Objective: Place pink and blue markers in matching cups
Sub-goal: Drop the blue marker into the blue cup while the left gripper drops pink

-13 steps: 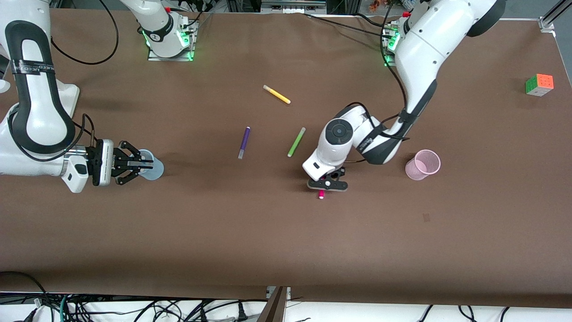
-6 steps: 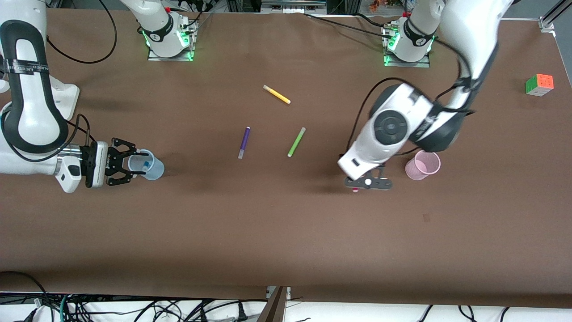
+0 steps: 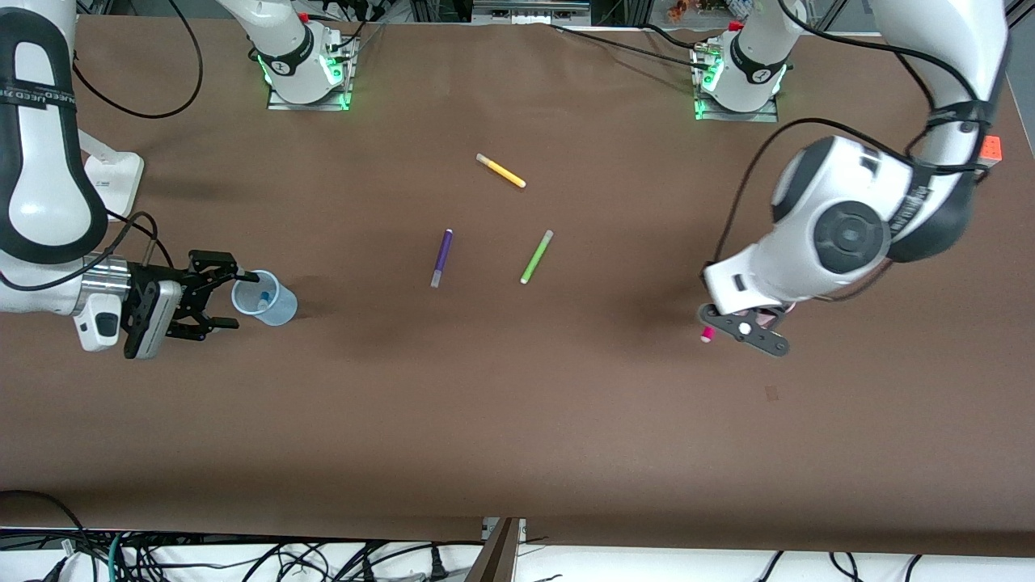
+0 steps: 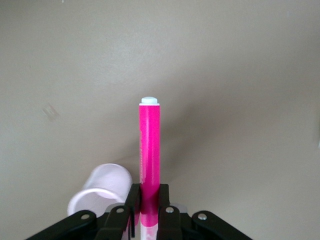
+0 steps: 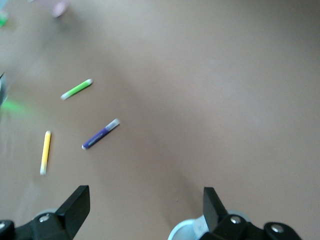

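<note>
- Brown paper covers the table (image 3: pixel 485 420), with the two arm bases mounted along its edge farthest from the front camera.
- At the right arm's end of the table, the light blue cup (image 3: pixel 263 297) stands upright, and the blue marker (image 3: pixel 264 298) is seen inside it.
- The right gripper (image 3: pixel 217 297) is held just beside that cup, its fingers spread wide with nothing between them; in the right wrist view the cup's rim (image 5: pixel 187 231) shows between the parted fingers (image 5: pixel 75 205).
- The left gripper (image 3: pixel 742 330) is held in the air toward the left arm's end of the table, its fingers closed on the pink marker (image 4: pixel 149 160).
- In the left wrist view the pink marker is seen clamped near its capped end, with most of its body projecting past the fingertips (image 4: pixel 161 195).
- In the front view only one magenta end of the marker (image 3: pixel 707 335) shows beside the left gripper.
- The light pink cup (image 4: pixel 100 192) is seen in the left wrist view below the gripper; in the front view it is hidden by the left arm.
- A purple pen (image 3: pixel 441 257), a green pen (image 3: pixel 536 256) and a yellow pen (image 3: pixel 500 170) lie flat near the middle of the table, well apart from both cups.
- A colored cube (image 3: pixel 991 147) sits at the left arm's end, partly hidden by the arm.
</note>
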You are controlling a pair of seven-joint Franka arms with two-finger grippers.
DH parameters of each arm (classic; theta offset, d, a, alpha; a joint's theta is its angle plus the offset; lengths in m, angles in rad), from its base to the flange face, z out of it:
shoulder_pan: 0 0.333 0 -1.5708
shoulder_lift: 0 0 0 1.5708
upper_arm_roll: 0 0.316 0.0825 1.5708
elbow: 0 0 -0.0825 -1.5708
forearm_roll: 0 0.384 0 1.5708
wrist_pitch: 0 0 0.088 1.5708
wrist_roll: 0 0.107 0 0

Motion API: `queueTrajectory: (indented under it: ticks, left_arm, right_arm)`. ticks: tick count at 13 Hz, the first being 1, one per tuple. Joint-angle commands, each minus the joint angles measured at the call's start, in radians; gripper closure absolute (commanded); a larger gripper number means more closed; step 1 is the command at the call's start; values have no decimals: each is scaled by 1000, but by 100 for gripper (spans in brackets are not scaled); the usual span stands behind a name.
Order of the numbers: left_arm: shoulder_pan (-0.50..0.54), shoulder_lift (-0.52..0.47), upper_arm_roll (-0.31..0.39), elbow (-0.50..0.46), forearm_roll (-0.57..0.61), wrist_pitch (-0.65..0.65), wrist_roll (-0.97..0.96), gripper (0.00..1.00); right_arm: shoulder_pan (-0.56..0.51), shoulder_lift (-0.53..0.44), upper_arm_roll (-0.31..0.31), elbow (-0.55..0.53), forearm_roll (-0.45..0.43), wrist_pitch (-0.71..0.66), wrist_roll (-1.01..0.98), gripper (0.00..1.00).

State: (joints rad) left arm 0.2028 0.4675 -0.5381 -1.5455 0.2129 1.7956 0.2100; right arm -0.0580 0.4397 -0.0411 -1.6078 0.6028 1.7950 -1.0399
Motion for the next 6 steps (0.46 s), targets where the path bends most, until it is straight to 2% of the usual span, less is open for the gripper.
queueTrajectory:
  ticks: [1,5,6]
  left_arm:
    - [55,-13,-11,-30,-29,14,251,100]
    - [140,-7,-11,-100,-121,102,607,100]
    - [156,-7,-11,-120,-145,131,705,100]
  right_arm:
    - [32,-1,4,86,-121,-9,275,0]
    - [113,-15,4,126,-346,-14,639,0]
    - [133,-24,1,126,-374,-58,750,0]
